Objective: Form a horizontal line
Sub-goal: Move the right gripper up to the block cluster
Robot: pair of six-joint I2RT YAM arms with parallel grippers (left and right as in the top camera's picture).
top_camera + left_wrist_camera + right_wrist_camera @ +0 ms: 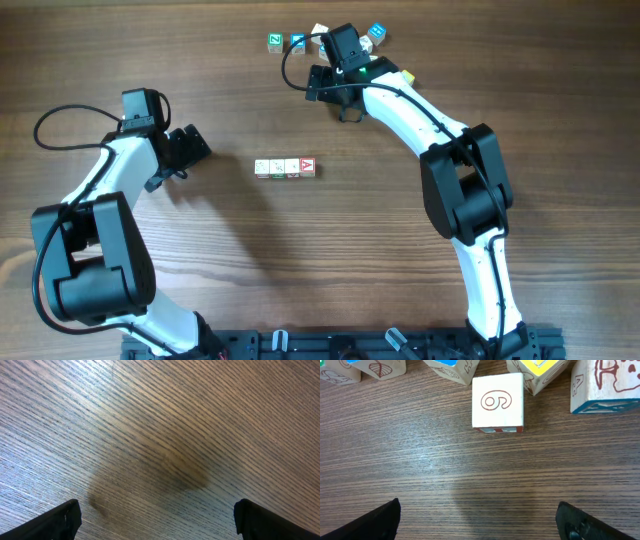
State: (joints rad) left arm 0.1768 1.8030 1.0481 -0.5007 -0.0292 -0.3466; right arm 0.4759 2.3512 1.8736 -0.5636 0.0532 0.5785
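Observation:
The horizontal line (286, 168) is a short row of several pale letter cubes at the table's middle, edge to edge, with the red "A" cube (308, 167) at its right end. My left gripper (183, 155) is open and empty to the left of the row, and its wrist view shows only bare wood between its fingers (157, 512). My right gripper (336, 98) is open and empty at the far side, near the loose cubes. In the right wrist view its fingers (477, 512) are apart, and a pale cube marked "6" (497, 402) lies ahead of them.
Loose cubes lie scattered at the far edge: a green-marked one (274, 41), blue ones (297, 42) (377, 33) and a yellow one (405, 75). In the right wrist view a yellow-topped cube (538, 370) and a blue-edged cube (605, 385) stand behind the "6" cube.

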